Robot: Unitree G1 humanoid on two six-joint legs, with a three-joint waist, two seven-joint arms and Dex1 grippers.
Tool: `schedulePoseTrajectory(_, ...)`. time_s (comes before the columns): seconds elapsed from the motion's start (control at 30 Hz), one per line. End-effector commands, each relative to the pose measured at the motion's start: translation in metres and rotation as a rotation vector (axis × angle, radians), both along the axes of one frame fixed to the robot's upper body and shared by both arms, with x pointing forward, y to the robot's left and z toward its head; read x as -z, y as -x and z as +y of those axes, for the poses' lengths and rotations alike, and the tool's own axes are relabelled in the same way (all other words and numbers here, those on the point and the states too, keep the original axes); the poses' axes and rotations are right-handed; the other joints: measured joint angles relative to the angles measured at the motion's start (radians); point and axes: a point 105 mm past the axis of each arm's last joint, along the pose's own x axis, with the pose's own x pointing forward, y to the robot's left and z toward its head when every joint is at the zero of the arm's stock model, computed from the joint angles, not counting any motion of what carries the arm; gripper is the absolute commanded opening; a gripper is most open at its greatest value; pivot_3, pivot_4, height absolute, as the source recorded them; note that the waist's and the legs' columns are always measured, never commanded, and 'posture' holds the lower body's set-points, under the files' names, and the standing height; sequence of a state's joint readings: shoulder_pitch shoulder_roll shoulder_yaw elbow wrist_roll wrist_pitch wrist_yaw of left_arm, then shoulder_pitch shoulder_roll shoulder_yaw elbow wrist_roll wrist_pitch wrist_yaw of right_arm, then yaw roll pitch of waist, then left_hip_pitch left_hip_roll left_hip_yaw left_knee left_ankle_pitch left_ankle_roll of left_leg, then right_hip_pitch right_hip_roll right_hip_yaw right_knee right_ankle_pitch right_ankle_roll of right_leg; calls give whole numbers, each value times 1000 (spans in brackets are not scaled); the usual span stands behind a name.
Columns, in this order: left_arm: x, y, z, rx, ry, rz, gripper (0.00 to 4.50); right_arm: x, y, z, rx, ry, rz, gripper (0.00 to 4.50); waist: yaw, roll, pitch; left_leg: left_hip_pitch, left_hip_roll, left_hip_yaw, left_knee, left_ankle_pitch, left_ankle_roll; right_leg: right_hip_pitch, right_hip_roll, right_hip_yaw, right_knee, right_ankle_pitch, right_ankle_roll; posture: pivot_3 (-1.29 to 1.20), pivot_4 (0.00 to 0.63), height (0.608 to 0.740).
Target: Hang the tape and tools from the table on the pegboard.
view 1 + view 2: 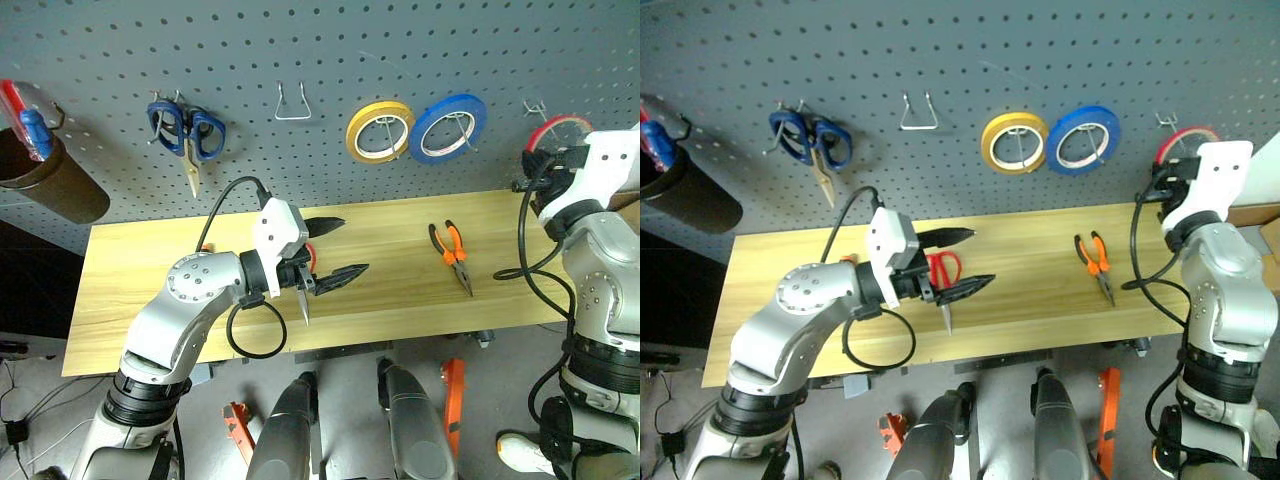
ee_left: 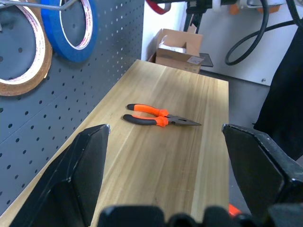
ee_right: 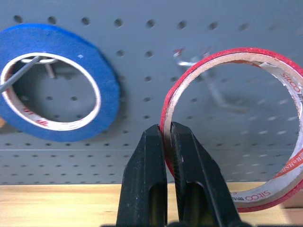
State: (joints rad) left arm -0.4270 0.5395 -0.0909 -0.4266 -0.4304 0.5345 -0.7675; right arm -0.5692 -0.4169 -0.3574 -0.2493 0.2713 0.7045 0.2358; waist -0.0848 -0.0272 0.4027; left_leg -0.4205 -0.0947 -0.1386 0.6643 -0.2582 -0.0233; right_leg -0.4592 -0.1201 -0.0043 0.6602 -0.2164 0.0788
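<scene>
My right gripper point(image 3: 168, 133) is shut on the band of the thin red tape ring point(image 3: 227, 53), held up against the dark grey pegboard point(image 1: 300, 50) at the far right, over a small metal hook point(image 3: 210, 90). The red tape point(image 1: 556, 127) sits just right of the blue ring. My left gripper point(image 1: 335, 250) hovers open and empty above the middle of the wooden table point(image 1: 150, 270). Red-handled scissors point(image 1: 945, 266) lie on the table beneath it, blades toward the front edge. Orange-and-black pliers point(image 1: 452, 255) lie on the table's right part, apart from both grippers.
On the pegboard hang blue-handled scissors point(image 1: 185, 130), a bare wire hook point(image 1: 292, 104), a yellow tape ring point(image 1: 380, 131) and a blue tape ring point(image 1: 447, 128). A brown cup point(image 1: 45, 180) with pens hangs at the far left. A cardboard box point(image 2: 180, 49) stands beyond the table's right end.
</scene>
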Motion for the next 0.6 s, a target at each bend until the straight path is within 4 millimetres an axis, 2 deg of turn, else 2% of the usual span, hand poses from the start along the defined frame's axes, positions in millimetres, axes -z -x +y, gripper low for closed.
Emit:
schedulePoseTrajectory(0.03,-11,-4,11,-51,30,-39,4104,-11,1,7,-38,-8,-47,44,0,0,0,0,0,0,0,0,0,0,0,0,0,0,0,-128,420,740)
schedulePoseTrajectory(0.13,-10,-7,20,-81,14,-41,4104,-1,0,10,-37,2,-11,623,0,0,0,0,0,1,0,0,0,0,0,0,0,0,0,-124,419,740)
schedulePoseTrajectory(0.23,-5,-11,32,-125,-2,-35,4104,22,6,9,1,12,77,1672,3,0,0,0,0,0,-1,2,-3,0,0,0,-1,0,0,-112,405,740)
schedulePoseTrajectory(0.37,12,-13,51,-190,-65,-19,4104,64,33,23,-10,18,234,3070,3,0,0,0,0,0,-2,2,-4,-1,-1,0,-1,0,0,-127,406,740)
schedulePoseTrajectory(0.43,30,-11,65,-206,-145,12,4104,95,50,37,-19,10,375,3750,1,0,0,-1,0,1,-2,2,-3,-3,-1,1,-1,0,0,-131,407,740)
schedulePoseTrajectory(0.5,43,-10,76,-215,-209,30,4104,117,57,45,-21,19,495,4478,-2,0,0,0,1,1,-2,1,-3,-6,-1,5,1,0,0,-132,410,740)
schedulePoseTrajectory(0.6,47,-13,82,-223,-228,32,4104,132,51,48,-7,17,608,4494,-2,0,0,0,0,5,-1,0,1,-9,0,11,2,3,-1,-128,413,740)
